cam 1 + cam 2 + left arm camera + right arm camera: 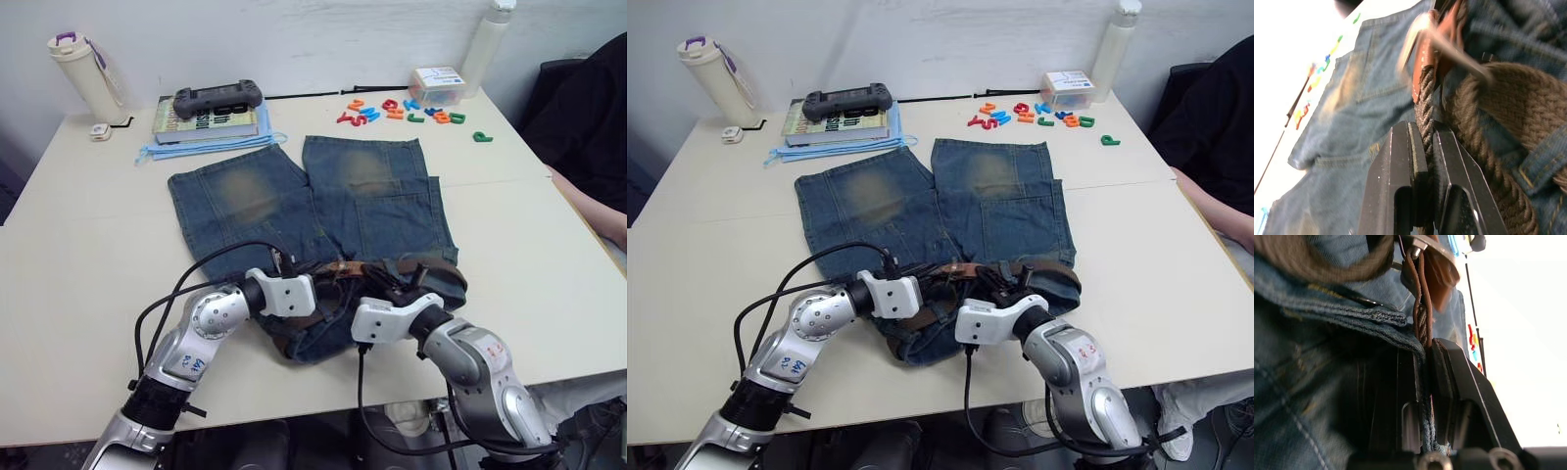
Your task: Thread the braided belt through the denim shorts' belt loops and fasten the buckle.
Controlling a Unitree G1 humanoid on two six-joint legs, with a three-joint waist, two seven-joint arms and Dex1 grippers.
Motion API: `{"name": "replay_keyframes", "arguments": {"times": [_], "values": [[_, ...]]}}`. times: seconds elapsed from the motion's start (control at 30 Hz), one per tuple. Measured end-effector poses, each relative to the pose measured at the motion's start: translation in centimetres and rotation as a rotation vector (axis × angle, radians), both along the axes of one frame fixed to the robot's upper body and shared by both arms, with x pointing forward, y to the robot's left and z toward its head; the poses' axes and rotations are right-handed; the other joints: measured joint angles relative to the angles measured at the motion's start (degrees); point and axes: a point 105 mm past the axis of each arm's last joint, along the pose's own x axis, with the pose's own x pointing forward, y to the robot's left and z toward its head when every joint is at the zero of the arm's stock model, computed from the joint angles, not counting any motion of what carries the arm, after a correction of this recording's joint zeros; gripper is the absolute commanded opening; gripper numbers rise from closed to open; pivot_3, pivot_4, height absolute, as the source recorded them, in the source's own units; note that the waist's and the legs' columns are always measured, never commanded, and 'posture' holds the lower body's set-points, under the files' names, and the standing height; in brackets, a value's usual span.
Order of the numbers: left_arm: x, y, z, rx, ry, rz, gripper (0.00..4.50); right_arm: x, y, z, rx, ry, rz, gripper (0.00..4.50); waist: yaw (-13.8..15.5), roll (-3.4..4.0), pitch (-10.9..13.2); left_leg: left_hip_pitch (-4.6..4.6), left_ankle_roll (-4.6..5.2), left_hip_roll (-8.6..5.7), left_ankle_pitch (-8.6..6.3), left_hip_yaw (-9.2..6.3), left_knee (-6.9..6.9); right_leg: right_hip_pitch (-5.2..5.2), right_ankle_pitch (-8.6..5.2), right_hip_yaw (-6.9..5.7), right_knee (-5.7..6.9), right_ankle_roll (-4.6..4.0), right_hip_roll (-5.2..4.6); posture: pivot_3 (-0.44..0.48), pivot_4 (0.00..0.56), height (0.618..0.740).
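braided belt (1426,105) is sitting pinched between the left gripper (1422,147) fingers, the buckle (1418,34) just beyond them; the right gripper (1424,382) is clamping the denim shorts (294,201) waistband.

Cream table (88,245) against a plain white wall (294,39)

Buckle (1422,36) blurred, upper middle of left wrist view. Belt (338,269) partly hidden under both arms, lower centre. Person's arm (598,211) cut off at right edge.
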Motion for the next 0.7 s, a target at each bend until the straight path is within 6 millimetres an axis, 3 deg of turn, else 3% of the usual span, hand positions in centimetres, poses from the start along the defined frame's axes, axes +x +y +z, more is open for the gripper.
{"name": "replay_keyframes", "arguments": {"times": [0.27, 0.63, 0.7], "values": [[1.1, -2.3, -0.1, -0.110, 0.079, 0.030, 0.00, 0.4, -0.8, 0.1, -0.008, -0.008, -0.038, 0.10, 0.02, 0.00, 0.00, -0.01, 0.00, 0.00, 0.00, 0.00, 0.01, -0.01, 0.00, 0.00, 0.01, 0.00, 0.01, 0.000, 0.150, 0.730], [1.1, -3.1, -1.0, -0.135, 0.156, 0.018, 0.00, 0.3, -1.2, -0.4, -0.015, 0.013, -0.051, 0.10, 0.02, 0.00, 0.00, -0.01, 0.00, 0.00, 0.00, 0.00, 0.01, -0.01, 0.00, 0.00, 0.01, 0.00, 0.01, 0.000, 0.150, 0.730], [1.0, -3.3, -1.3, -0.130, 0.170, 0.009, 0.00, 0.2, -1.4, -0.7, -0.009, 0.032, -0.056, 0.98, 0.02, 0.00, 0.00, -0.01, 0.00, 0.00, 0.00, 0.00, 0.02, 0.00, 0.00, 0.00, 0.01, 0.00, 0.00, 0.000, 0.150, 0.730]]}}
